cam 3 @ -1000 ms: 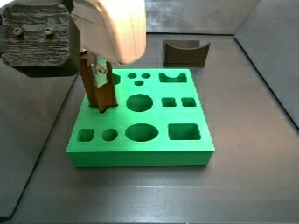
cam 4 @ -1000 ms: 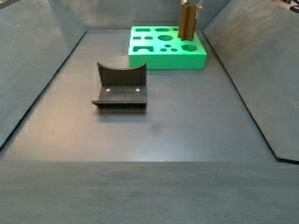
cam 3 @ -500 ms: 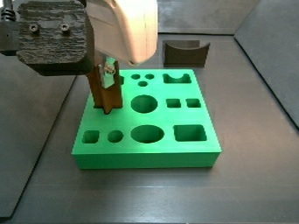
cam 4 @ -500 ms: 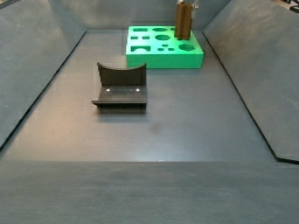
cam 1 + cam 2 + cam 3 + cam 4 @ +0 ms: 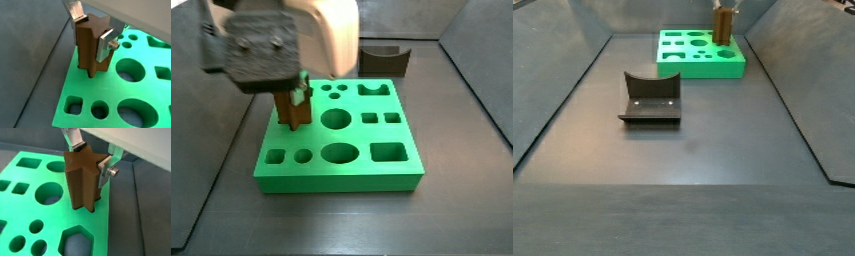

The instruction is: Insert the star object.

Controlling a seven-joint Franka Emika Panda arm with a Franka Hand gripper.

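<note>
A dark fixture (image 5: 649, 98) stands on the floor in the foreground; beyond it, the gripper (image 5: 90, 159) clamps a brown star peg (image 5: 83, 183) upright, its lower end at the green board (image 5: 338, 150) near one edge, apparently lined up so the ridges meet a matching hole.

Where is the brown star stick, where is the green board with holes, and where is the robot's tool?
star object (image 5: 81, 183), a wrist view, on its ridged side.
green board (image 5: 305, 142), a side view, on bare top surface.
tool (image 5: 93, 29), a wrist view, midway between its fingertips, clamped on the star object.
</note>
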